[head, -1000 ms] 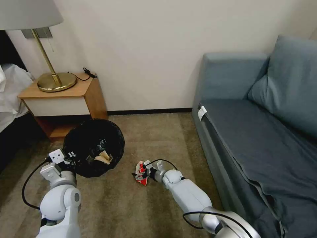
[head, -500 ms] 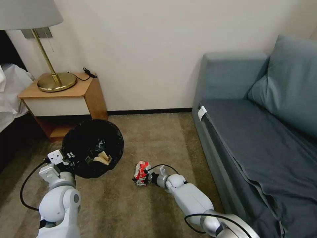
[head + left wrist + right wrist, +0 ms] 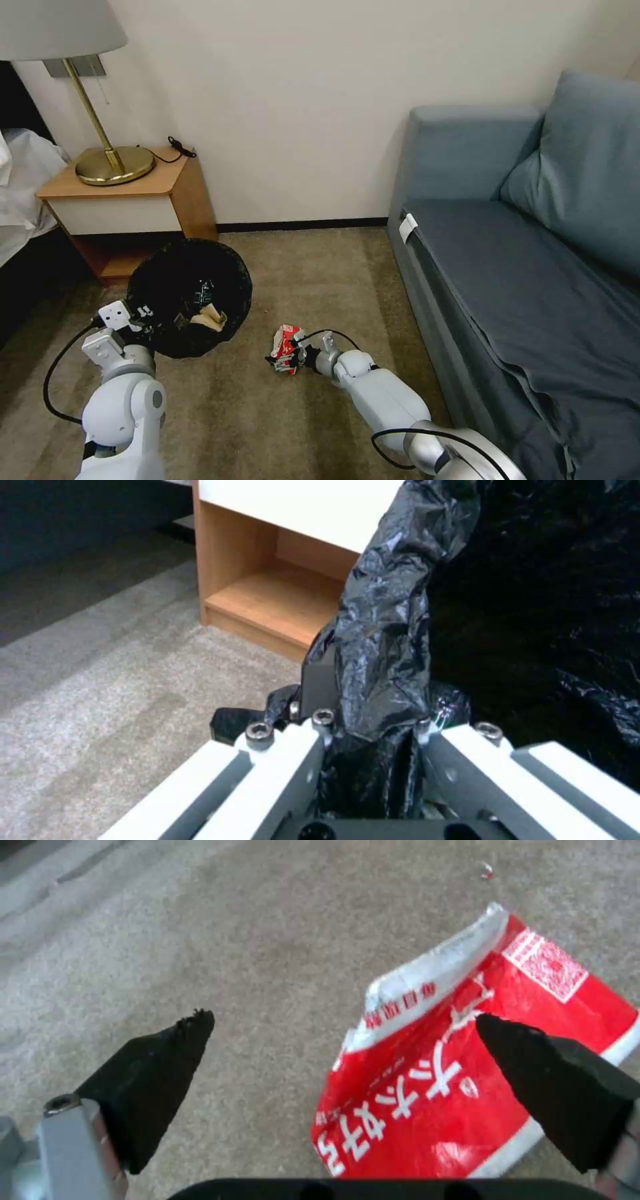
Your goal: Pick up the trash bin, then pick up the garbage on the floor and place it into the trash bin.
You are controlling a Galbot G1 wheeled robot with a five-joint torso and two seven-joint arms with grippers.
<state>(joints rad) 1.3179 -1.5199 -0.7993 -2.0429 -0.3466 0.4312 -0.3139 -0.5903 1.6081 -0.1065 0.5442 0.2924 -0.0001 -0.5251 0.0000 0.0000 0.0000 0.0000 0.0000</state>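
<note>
Jaws, right gripper: spread wide, one black fingertip over bare carpet, the other in front of the red-and-white wrapper, nothing clamped between them. Position: low over the carpet, at the wrapper's near edge, between the bin and the sofa.

Jaws, left gripper: clenched on a bunched fold of the black bin liner at the rim of the trash bin.

Trash bin: round, lined in crinkly black plastic that overhangs the rim, held on the robot's left, just in front of the bedside table. Contents: crumpled brown paper and a dark item beside it (too dim to name).

Red-and-white wrapper: crumpled, lying on the carpet, white printed characters on red, a small square code near one corner. Apart from the bin.

Bedside table: wood, open shelf below, white front panel; carries a brass lamp with a pale shade and a black cord.

Sofa: blue-grey, along the robot's right, with a cushion against its back.

Small red-and-white scrap: on the carpet beyond the wrapper.
</note>
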